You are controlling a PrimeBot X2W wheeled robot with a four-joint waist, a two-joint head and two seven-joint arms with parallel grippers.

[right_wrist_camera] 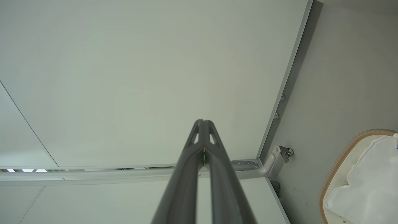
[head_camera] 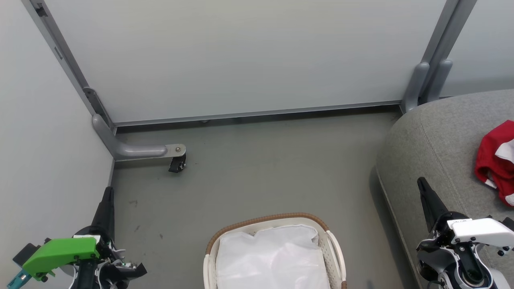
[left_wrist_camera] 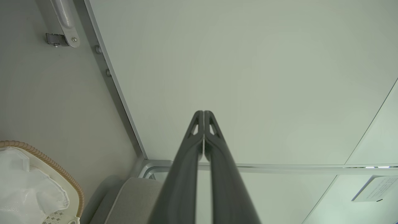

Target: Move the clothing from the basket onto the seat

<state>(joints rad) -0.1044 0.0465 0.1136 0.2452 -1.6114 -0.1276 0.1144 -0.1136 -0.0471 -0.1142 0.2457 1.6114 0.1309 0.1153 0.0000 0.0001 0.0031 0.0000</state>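
Observation:
The basket point(head_camera: 265, 220) stands on the floor at the bottom middle of the head view, white with a brown woven rim, and holds its white liner point(head_camera: 273, 257). Red clothing point(head_camera: 496, 160) with white trim lies on the grey seat point(head_camera: 437, 140) at the right edge. My left gripper point(head_camera: 107, 192) is shut at the lower left, left of the basket, with nothing in it. My right gripper point(head_camera: 421, 182) is shut at the lower right, over the seat's front edge. In the wrist views both pairs of fingers point(left_wrist_camera: 203, 113) point(right_wrist_camera: 202, 122) are pressed together, with the basket rim point(left_wrist_camera: 59, 169) point(right_wrist_camera: 340, 158) at the side.
Pale partition panels point(head_camera: 241, 60) close off the back and left. A grey panel foot with a black caster point(head_camera: 176, 163) sits on the floor at the back left. Grey floor point(head_camera: 261, 172) lies between the basket and the panels.

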